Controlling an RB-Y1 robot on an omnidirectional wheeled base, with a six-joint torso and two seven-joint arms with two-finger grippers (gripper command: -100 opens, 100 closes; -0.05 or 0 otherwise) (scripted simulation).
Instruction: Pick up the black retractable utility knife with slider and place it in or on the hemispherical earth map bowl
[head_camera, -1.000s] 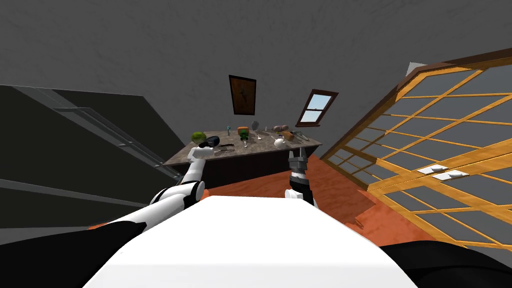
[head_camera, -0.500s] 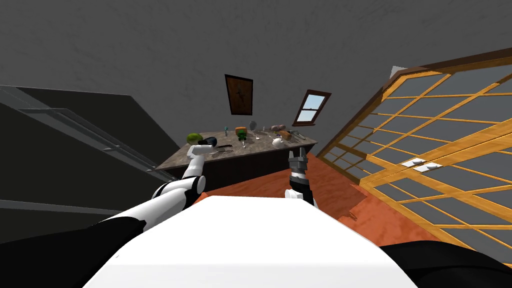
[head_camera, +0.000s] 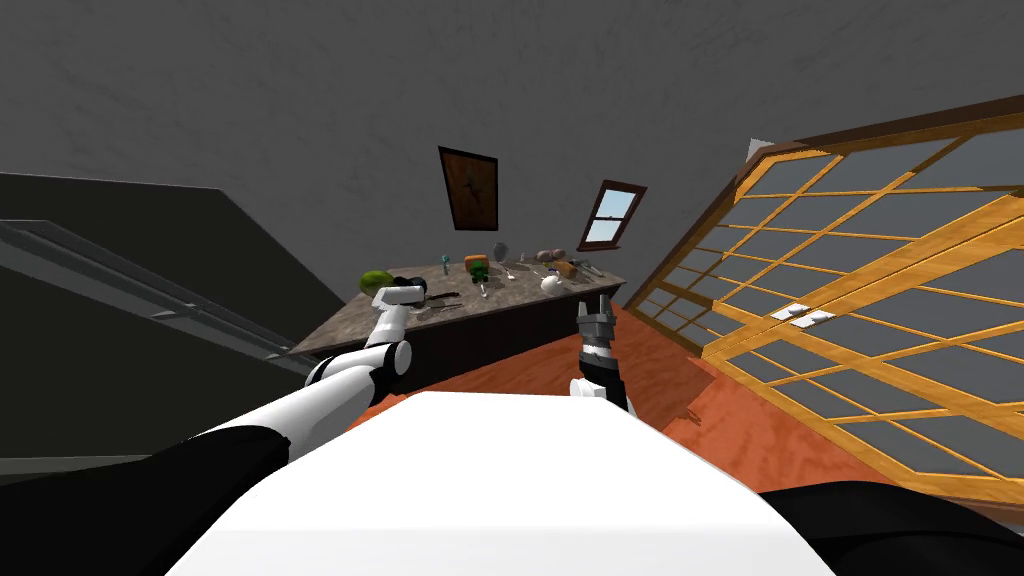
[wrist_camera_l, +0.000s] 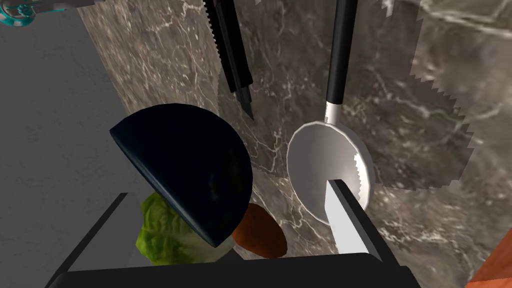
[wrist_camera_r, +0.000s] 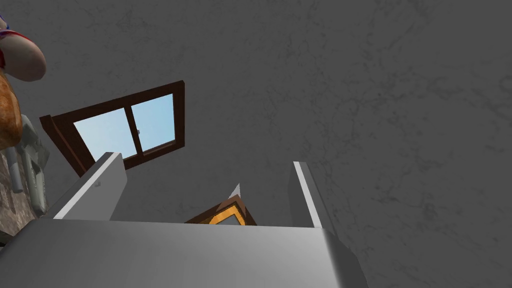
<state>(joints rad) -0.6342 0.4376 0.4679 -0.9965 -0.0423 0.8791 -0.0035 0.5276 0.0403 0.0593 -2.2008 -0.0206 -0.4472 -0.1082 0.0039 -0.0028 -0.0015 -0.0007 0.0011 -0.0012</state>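
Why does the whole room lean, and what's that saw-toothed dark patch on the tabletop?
Head view: a wide, rolled lens slants everything, splaying the lattice screen outward. Left wrist view: the patch is a shadow on the marbled table, its edge stepped, lying around the ladle.

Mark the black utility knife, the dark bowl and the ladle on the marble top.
black utility knife (wrist_camera_l: 231, 55), left wrist view, on its handle body.
dark bowl (wrist_camera_l: 195, 165), left wrist view, on its rounded surface.
ladle (wrist_camera_l: 315, 160), left wrist view, inside its pale scoop.
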